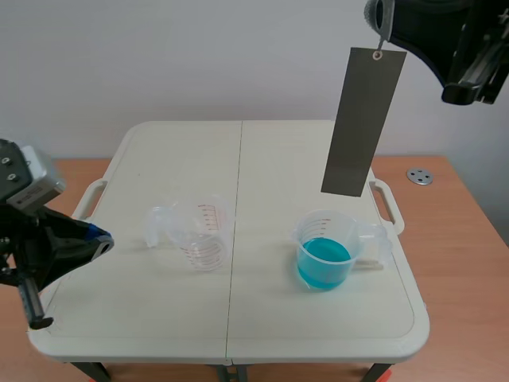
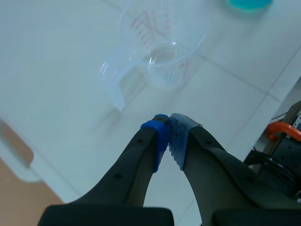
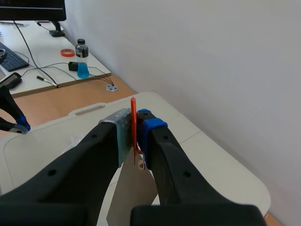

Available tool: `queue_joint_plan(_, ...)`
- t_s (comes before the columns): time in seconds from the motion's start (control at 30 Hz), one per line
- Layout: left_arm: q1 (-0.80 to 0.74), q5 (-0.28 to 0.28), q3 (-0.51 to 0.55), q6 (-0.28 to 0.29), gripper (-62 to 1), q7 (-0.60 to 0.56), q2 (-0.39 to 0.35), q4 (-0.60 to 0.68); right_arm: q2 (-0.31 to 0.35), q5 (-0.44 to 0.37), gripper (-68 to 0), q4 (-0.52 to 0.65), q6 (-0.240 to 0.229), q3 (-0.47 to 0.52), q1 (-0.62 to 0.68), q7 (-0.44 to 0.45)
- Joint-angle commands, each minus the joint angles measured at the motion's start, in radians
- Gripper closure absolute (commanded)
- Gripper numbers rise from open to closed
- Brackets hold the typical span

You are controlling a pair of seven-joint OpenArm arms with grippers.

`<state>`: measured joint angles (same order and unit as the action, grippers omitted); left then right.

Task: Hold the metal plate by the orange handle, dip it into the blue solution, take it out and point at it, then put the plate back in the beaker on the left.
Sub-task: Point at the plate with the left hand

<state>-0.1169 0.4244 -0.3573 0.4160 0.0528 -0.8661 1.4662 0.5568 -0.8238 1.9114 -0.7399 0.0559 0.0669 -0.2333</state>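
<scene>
The left arm is cut off at the scene's edge. Its left pincer (image 1: 102, 238) hangs low over the counter (image 1: 262, 159) near the front left corner, and the left wrist view shows its two blue pads pressed together with nothing between them (image 2: 168, 137).

Just ahead of it, left of the counter's centre seam, stands a clear beaker (image 1: 203, 235) with red measuring marks. It is upright and holds nothing (image 2: 164, 61).

Right of the seam, towards the counter's right edge, is a second clear beaker (image 1: 328, 248), about a third full of blue solution (image 1: 324, 261). From the left wrist only a sliver of that blue shows (image 2: 249, 4).

The metal plate (image 1: 362, 119) hangs in the air above this beaker, slightly tilted. Its lower end is clear of the rim and out of the liquid. Whether its surface is wet is hard to make out.

The right arm is cropped at the scene's top right corner, and there the hold at the plate's top end is too small to read. The right wrist view shows the right pincer (image 3: 134, 136) closed on the thin orange handle (image 3: 133, 123), which stands upright between the pads. The plate hangs under it, mostly hidden by the fingers (image 3: 136, 193).
</scene>
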Motion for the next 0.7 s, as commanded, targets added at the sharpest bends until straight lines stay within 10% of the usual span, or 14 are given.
queue_joint_plan(0.0,0.037,0.006,-0.019,-0.001,-2.9,-0.010,0.024,0.015,0.005,-0.014,-1.3,-0.009,-0.006,0.002,-0.012,0.022)
queue_joint_plan(0.67,0.341,-0.002,-0.307,-0.001,-2.9,0.080,0.262,-0.007,0.005,-0.014,-1.3,-0.015,-0.006,-0.005,-0.012,0.023)
